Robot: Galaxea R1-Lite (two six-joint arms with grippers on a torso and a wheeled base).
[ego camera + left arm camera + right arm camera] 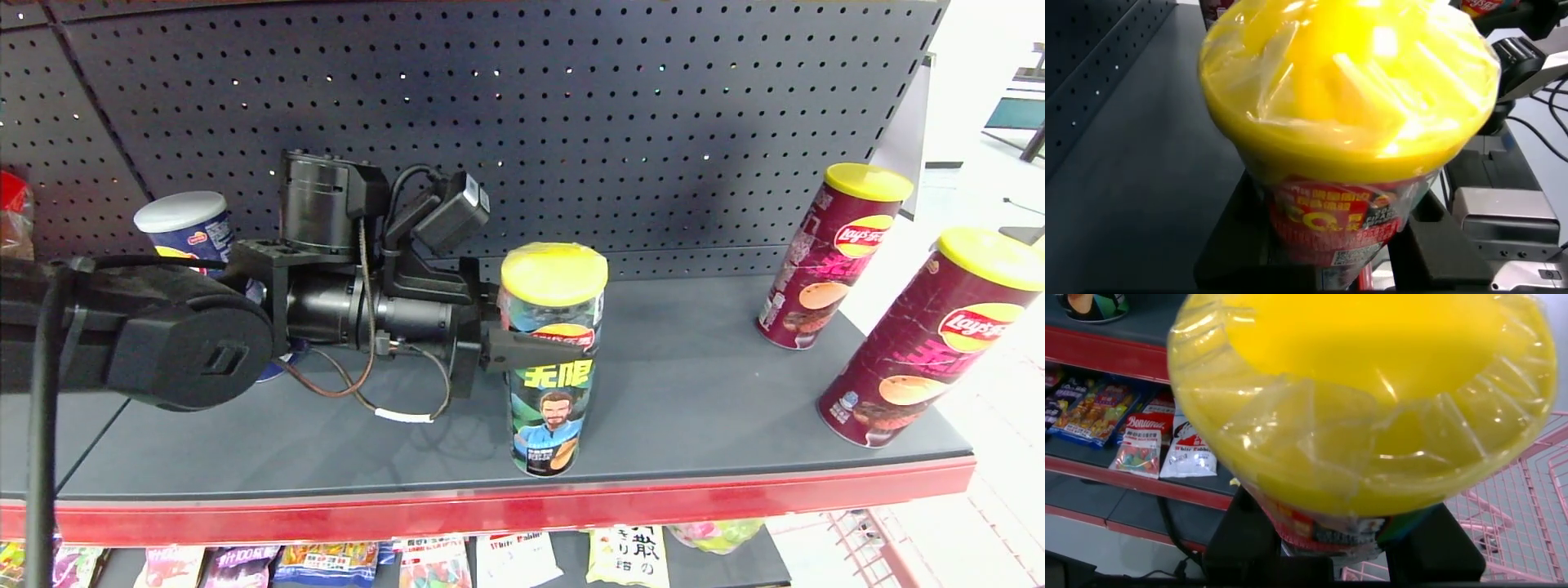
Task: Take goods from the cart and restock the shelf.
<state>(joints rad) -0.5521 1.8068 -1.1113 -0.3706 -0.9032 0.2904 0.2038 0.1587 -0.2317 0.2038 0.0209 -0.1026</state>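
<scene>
**Left gripper [535, 347] clamps a green chips can [549, 416] upright on the shelf [694, 392]; right gripper [1339, 551] clamps a second yellow-lidded can [1372, 400] low beside the pink cart [1535, 498].**

The green can's long axis is vertical, close behind the red front lip [490, 508], with the gripper entering from the left. Open deck runs right to two maroon cans [824, 261]. Judgement: withdraw straight left, since the lip leaves little margin.

A maroon crisp tube [833, 257] with a yellow lid stood at the far right of the shelf [694, 384]. A second maroon tube [922, 343] stood nearer, by the right front corner, apart from it. A white-lidded blue tube [192, 229] stood far left, near the pegboard back [571, 106]. Snack packets [326, 563] lined the tier below.
</scene>
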